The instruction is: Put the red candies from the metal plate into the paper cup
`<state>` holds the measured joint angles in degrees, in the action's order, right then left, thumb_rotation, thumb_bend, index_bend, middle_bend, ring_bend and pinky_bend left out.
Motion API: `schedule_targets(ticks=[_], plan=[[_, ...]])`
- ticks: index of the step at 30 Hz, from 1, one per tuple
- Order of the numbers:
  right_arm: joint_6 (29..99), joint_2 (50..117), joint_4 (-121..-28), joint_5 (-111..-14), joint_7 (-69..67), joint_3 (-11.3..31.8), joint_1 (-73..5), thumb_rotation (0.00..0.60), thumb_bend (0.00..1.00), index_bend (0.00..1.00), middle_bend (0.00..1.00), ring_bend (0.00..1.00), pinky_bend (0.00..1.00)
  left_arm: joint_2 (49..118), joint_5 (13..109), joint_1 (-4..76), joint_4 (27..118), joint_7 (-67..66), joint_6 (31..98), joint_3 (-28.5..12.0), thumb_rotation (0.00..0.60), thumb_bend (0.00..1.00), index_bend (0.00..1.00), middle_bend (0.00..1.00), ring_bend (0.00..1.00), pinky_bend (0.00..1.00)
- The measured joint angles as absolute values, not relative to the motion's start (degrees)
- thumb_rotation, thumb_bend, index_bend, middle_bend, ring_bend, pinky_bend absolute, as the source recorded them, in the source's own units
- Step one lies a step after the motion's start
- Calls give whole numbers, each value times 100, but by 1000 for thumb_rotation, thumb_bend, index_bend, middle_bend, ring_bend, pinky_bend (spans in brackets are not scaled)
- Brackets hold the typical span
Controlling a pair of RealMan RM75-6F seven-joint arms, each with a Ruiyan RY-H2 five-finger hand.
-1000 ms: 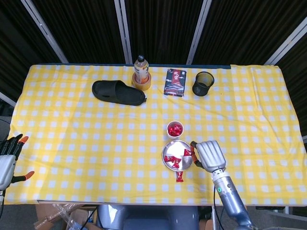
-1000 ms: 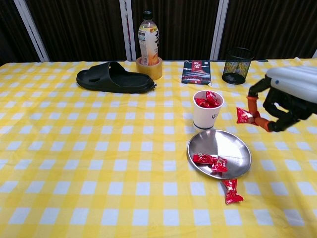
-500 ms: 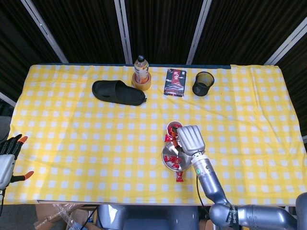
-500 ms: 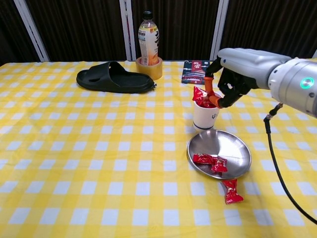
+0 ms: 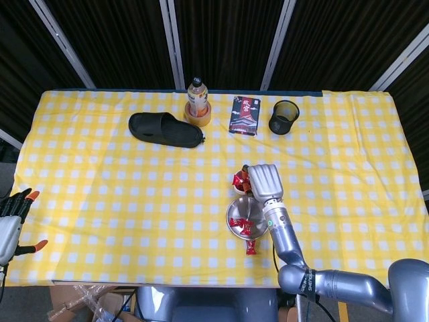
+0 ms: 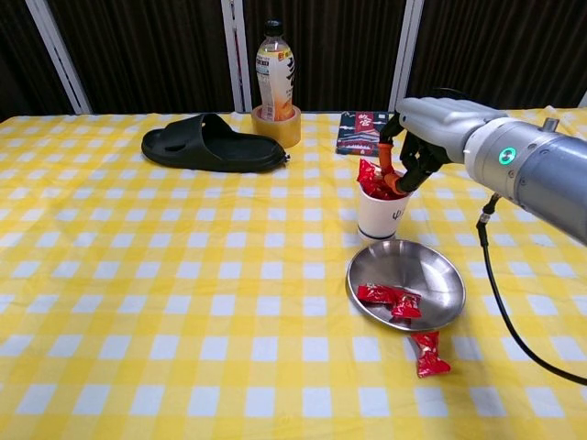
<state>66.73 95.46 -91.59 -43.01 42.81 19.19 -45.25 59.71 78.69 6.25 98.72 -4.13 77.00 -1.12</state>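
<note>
- The right hand [image 6: 424,128] is right over the paper cup [image 6: 382,213]. Its fingers curl down and pinch a red candy [image 6: 369,174] at the cup's top edge.
- The paper cup stands just behind the metal plate [image 6: 431,275]. Other red candies fill the top of the cup, but they blur together, so I cannot tell how many.
- Two red candies [image 6: 389,298] lie close together on the left part of the metal plate.
- One more red candy [image 6: 426,353] lies on the yellow checked tablecloth [image 6: 138,302], just in front of the plate and off it.
- The left hand [image 5: 13,221] is held up at the left edge of the table, well apart from the candies. Its fingers are spread and it holds nothing.
- The chest view shows the pinch from the side, with the orange fingertips [image 6: 388,170] on the candy. The left hand does not show there.
- In the head view the right hand covers most of the cup, so the pinch is hidden. Only that view shows the left hand.
- At the back of the table are a black slipper [image 6: 211,145], a bottle [image 6: 275,73] standing inside a roll of tape [image 6: 277,126], a dark packet [image 6: 363,133] and a black mesh cup [image 6: 437,121].
</note>
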Motion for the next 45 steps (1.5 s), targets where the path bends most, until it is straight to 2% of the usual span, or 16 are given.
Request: schedule_targets(ticks=[8, 14, 16, 25, 29, 33, 37, 45], plan=[[6637, 9491, -9041, -4210, 4200, 1797, -4537, 600, 504, 545, 855, 922, 978, 5929, 7847, 633, 9947, -379, 7649, -91, 600, 48, 5, 0, 0, 0], [6732, 9425, -9138, -4264, 4147, 1732, -4509, 600, 507, 335, 855, 923, 978, 5934, 7861, 630, 9952, -382, 7669, -89, 600, 48, 5, 0, 0, 0], [6787, 9406, -9194, -4301, 4140, 1725, -4504, 600, 509, 304, 855, 922, 978, 5934, 7864, 629, 9951, -380, 7675, -90, 600, 48, 5, 0, 0, 0], [7014, 9228, -9563, -4460, 4121, 1701, -4455, 600, 508, 299, 855, 922, 978, 5935, 7897, 621, 9936, -343, 7716, -94, 600, 48, 5, 0, 0, 0], [7143, 9006, -9937, -4763, 4020, 1563, -4309, 600, 508, 299, 855, 922, 978, 5933, 7911, 617, 9925, -317, 7724, -91, 600, 48, 5, 0, 0, 0], [7254, 8646, -10442, -5302, 3827, 1201, -4039, 600, 496, 299, 855, 922, 978, 5936, 7922, 617, 9920, -320, 7730, -89, 600, 48, 5, 0, 0, 0], [7308, 8313, -10850, -5960, 3595, 607, -3713, 600, 467, 299, 855, 922, 978, 5942, 7938, 611, 9926, -338, 7754, -87, 600, 48, 5, 0, 0, 0], [6975, 7911, -11003, -7267, 3251, -366, -3429, 600, 422, 299, 855, 922, 978, 5987, 8029, 580, 9919, -388, 7866, -76, 600, 48, 7, 0, 0, 0]])
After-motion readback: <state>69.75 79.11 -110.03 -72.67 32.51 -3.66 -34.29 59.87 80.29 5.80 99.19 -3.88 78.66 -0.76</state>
